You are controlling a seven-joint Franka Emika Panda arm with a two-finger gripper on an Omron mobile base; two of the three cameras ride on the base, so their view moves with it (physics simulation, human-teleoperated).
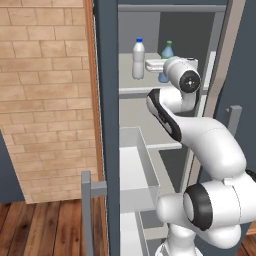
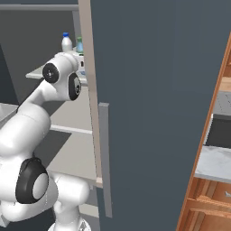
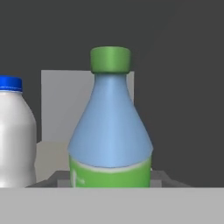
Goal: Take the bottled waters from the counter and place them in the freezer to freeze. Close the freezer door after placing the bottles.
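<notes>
Slate-grey freezer (image 1: 107,125) is filling the middle of the left base view, and its freezer door (image 2: 158,113) is standing swung open at the left of that same view, long bar handle (image 2: 105,158) showing. You are reaching the white arm (image 1: 210,145) up onto the pale upper shelf (image 1: 131,86), in the upper centre of the left base view, where both bottled waters are now sitting. Upright at the left of the shelf is the whitish bottle with the blue cap (image 1: 138,59); just beside it, on its right, is the blue-tinted bottle with the green cap (image 3: 110,127), which is looming large in the centre of the hand view. The gripper (image 1: 155,65) is at that second bottle, and its jaws are standing apart, one on each side of it; judging by how tightly the bottle is framed, they are clamping it around the middle of the body, though the fingertips themselves are hidden. To finish this step well, make sure the base is resting flat on the shelf before you let go, open fully, and draw straight back so you are not tipping either bottle. Closing the door is coming after that. The green band (image 3: 109,175) round the held bottle is carrying only a faint pale mark; no writing is readable on either bottle.
</notes>
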